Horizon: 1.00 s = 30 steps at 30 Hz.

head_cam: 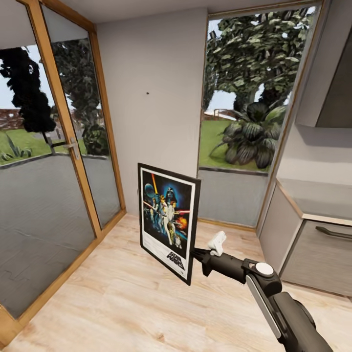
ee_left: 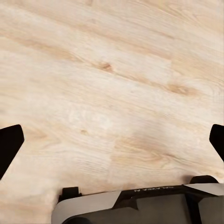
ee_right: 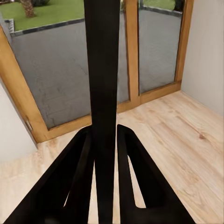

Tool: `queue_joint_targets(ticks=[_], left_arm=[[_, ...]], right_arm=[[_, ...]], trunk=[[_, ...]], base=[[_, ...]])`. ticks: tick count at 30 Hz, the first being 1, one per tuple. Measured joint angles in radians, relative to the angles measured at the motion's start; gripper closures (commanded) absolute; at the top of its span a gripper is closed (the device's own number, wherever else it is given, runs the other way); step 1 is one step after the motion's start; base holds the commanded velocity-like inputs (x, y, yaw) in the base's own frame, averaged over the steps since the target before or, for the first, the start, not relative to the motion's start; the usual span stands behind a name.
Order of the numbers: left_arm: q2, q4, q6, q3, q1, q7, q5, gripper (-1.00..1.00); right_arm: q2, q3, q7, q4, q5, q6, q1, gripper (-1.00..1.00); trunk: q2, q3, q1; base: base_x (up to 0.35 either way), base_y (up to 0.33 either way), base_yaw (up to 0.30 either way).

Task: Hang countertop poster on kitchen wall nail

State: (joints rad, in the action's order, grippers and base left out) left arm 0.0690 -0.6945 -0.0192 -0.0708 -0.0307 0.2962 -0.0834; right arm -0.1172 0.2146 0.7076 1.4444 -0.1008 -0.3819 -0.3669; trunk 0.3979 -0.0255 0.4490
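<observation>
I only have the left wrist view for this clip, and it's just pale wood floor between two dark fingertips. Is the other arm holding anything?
Observer: Yes. In the head view the right end effector grips the poster by its right edge, holding it upright above the floor.
Operator: Is it a firm pinch?
Observer: The right wrist view shows both fingers pressed against the black frame edge, one on each side.
Operator: Any nail nearby?
Observer: A small dark nail sits on the pale wall above the poster, between the glass door and the window.
</observation>
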Motion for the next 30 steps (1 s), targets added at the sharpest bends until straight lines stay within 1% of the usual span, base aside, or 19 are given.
queue_joint_targets(ticks=[1,2,6,21,25,30], left_arm=[[0.0,0.0,0.0,0.0,0.0,0.0,0.0,-1.0],[0.0,0.0,0.0,0.0,0.0,0.0,0.0,-1.0],[0.0,0.0,0.0,0.0,0.0,0.0,0.0,-1.0],[0.0,0.0,0.0,0.0,0.0,0.0,0.0,-1.0],[0.0,0.0,0.0,0.0,0.0,0.0,0.0,-1.0],[0.0,0.001,-0.001,0.001,0.0,0.0,0.001,-1.0]], right_arm=[[0.0,-0.01,0.009,0.0,0.0,0.0,0.0,1.0],[0.0,-0.032,0.039,0.0,0.0,0.0,0.0,1.0],[0.0,-0.053,0.079,-0.001,0.002,-0.001,0.0,1.0],[0.003,-0.059,0.083,-0.001,0.004,-0.001,0.0,1.0],[0.003,-0.059,0.083,-0.001,0.005,-0.001,0.0,1.0],[0.003,-0.059,0.083,-0.001,0.004,-0.001,0.0,1.0]], trunk=[[0.0,0.0,0.0],[0.0,0.0,0.0],[0.0,0.0,0.0],[0.0,0.0,0.0],[0.0,0.001,0.0],[0.0,0.003,0.0]], base=[[0.162,0.316,0.0],[0.16,0.317,0.0],[0.153,0.319,0.0],[0.141,0.323,-0.009],[0.112,0.264,-0.193],[0.031,0.07,-0.278]])
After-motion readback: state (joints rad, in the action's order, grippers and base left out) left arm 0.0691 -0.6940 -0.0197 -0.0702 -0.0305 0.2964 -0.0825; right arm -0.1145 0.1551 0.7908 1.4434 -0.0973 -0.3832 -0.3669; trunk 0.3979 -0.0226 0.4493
